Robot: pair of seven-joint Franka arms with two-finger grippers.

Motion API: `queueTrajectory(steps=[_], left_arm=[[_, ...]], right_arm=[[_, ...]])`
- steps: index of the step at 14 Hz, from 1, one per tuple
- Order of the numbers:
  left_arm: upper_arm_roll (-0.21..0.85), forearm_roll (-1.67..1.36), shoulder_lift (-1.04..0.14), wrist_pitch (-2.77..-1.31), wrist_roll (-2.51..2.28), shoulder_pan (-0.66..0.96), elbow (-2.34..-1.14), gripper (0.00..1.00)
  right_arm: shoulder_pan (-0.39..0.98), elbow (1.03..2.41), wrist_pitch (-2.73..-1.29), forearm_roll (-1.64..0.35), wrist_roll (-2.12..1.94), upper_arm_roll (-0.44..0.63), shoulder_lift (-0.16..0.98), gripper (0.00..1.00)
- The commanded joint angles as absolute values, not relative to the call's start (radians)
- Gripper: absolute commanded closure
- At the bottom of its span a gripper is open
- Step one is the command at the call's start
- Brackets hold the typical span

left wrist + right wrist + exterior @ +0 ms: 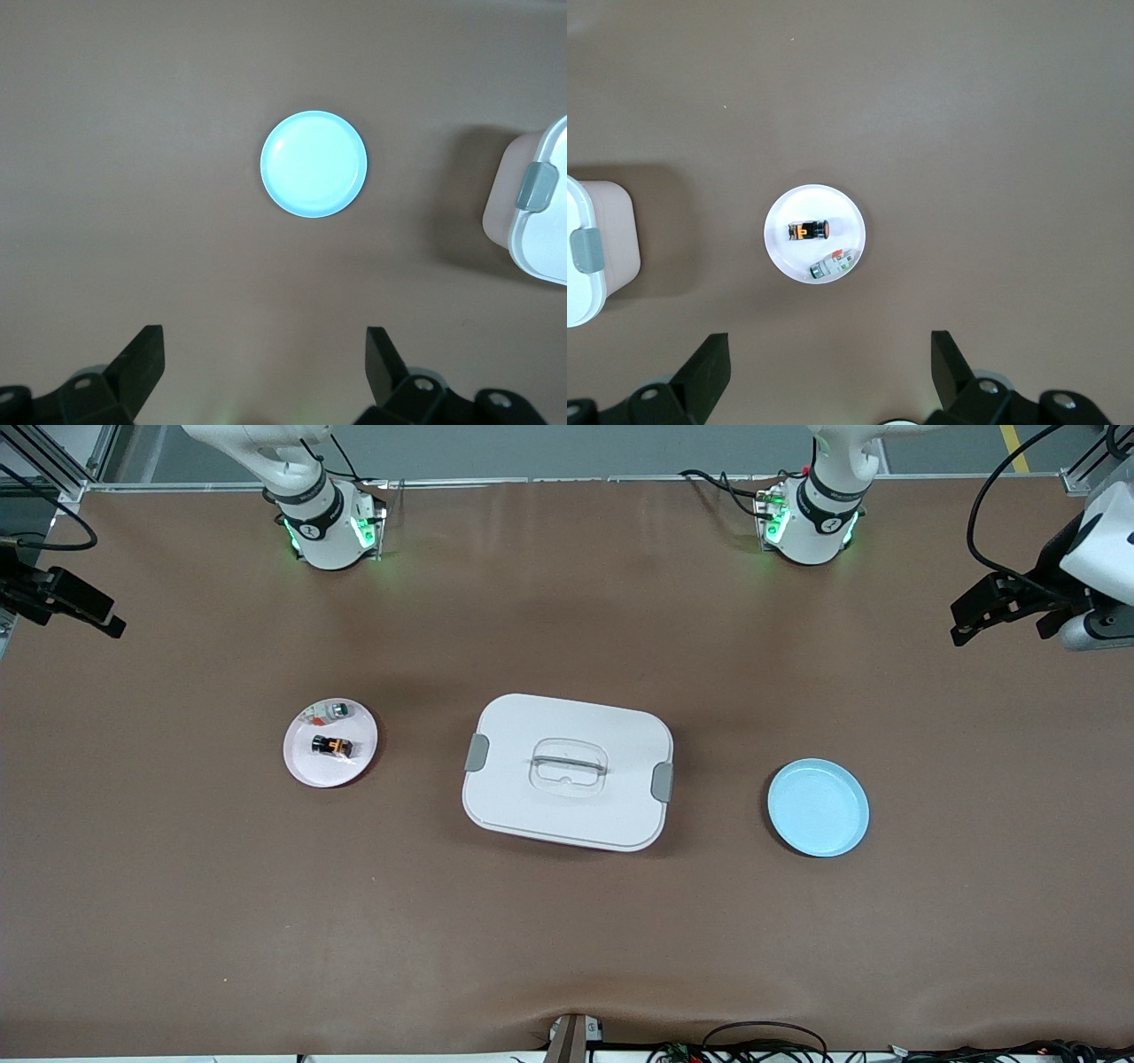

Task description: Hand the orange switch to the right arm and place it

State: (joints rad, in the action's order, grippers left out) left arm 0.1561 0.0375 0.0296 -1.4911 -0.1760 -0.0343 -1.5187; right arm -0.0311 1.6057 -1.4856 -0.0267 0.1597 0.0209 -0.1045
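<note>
The orange switch [331, 746], a tiny black block with orange markings, lies on a small pink plate [306, 771] toward the right arm's end of the table. It also shows in the right wrist view [809, 230] on that plate [787, 252]. A tiny pale piece with a greenish top [338, 710] lies beside it on the same plate. My right gripper [99, 618] hangs open and empty high over the table's edge at that end, and shows in its wrist view [830, 345]. My left gripper [970, 622] hangs open and empty over the other end [264, 341].
A white lidded box [567, 771] with grey latches and a clear handle stands mid-table between the plates. An empty light blue plate [818, 807] lies toward the left arm's end, seen also in the left wrist view [314, 164].
</note>
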Motion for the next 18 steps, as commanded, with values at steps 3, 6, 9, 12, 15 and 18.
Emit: queueTrajectory(steps=[3, 6, 9, 12, 15, 18], left_arm=[[0.158, 0.017, 0.051, -1.493, -0.150, -0.037, -1.528, 0.00], [0.156, 0.015, 0.048, -1.493, -0.112, -0.041, -1.525, 0.00], [0.156, 0.012, 0.049, -1.493, -0.109, -0.041, -1.525, 0.00], [0.156, 0.012, 0.048, -1.493, -0.097, -0.043, -1.525, 0.00], [0.155, 0.012, 0.048, -1.493, -0.089, -0.043, -1.525, 0.00], [0.155, 0.012, 0.048, -1.493, -0.089, -0.044, -1.525, 0.00]], right_arm=[[-0.035, 1.618, -1.490, -0.057, 0.155, 0.026, -0.123, 0.00], [-0.043, 1.620, -1.471, -0.064, 0.129, 0.034, -0.124, 0.00], [-0.044, 1.620, -1.460, -0.066, 0.124, 0.034, -0.127, 0.00], [-0.046, 1.621, -1.460, -0.066, 0.068, 0.034, -0.126, 0.00], [-0.038, 1.621, -1.463, -0.066, 0.034, 0.032, -0.126, 0.00], [-0.038, 1.621, -1.460, -0.066, -0.012, 0.032, -0.129, 0.00]])
